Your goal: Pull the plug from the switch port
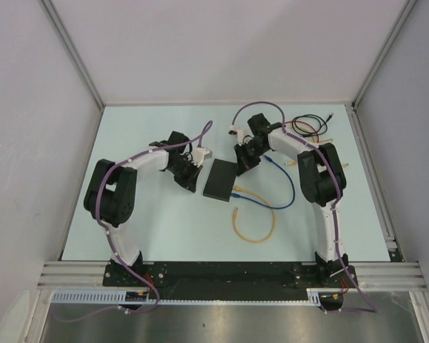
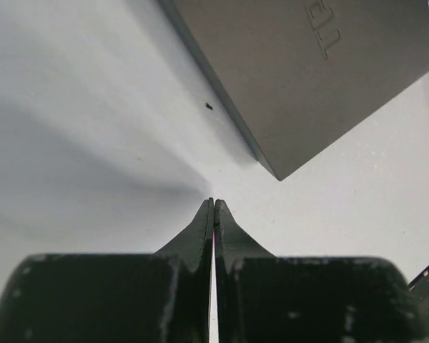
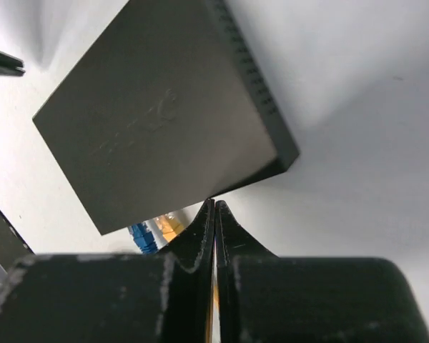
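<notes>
Switch: flat on table, between the arms. Left gripper: jaws together, empty, just off one corner. Right gripper: jaws together, empty, by another corner. Blue plug, yellow plug: at the switch's right edge, apparently seated in ports. Pull judged not yet done; grasp outstanding.

Matt black plastic switch; smooth pale table.
</notes>
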You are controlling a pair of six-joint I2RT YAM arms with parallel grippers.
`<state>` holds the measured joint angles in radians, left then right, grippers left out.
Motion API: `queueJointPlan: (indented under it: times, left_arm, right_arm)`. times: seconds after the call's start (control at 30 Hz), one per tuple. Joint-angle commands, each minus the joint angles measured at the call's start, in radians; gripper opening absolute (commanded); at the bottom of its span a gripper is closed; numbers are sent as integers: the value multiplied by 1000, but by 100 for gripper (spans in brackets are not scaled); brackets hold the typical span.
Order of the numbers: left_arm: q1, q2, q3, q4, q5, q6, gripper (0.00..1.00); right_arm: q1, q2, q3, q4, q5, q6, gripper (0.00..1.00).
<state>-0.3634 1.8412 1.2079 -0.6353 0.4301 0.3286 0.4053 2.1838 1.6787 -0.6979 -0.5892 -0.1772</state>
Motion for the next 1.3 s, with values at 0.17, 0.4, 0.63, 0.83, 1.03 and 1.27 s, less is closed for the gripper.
queueJointPlan:
  times: [0.17, 0.4, 0.63, 0.83, 1.03, 1.27]
  left_arm:
    - [6, 9, -22, 78, 88, 35, 1]
    - [7, -62, -41, 83, 64, 18, 2]
    - [15, -164, 10, 68, 179, -89, 2]
    - [15, -137, -4, 22, 191, -42, 0]
    - [7, -157, -71, -76, 282, 191, 0]
    - [6, -19, 48, -204, 291, 277, 0]
  right_arm:
    - [36, 90, 117, -41, 54, -94, 0]
    - [81, 163, 272, 4, 43, -50, 0]
    - [64, 136, 283, -9, 58, -77, 8]
    - [-6, 73, 237, -23, -18, -53, 38]
    - [-26, 31, 184, -18, -9, -61, 44]
    - [-25, 27, 173, -9, 2, -58, 45]
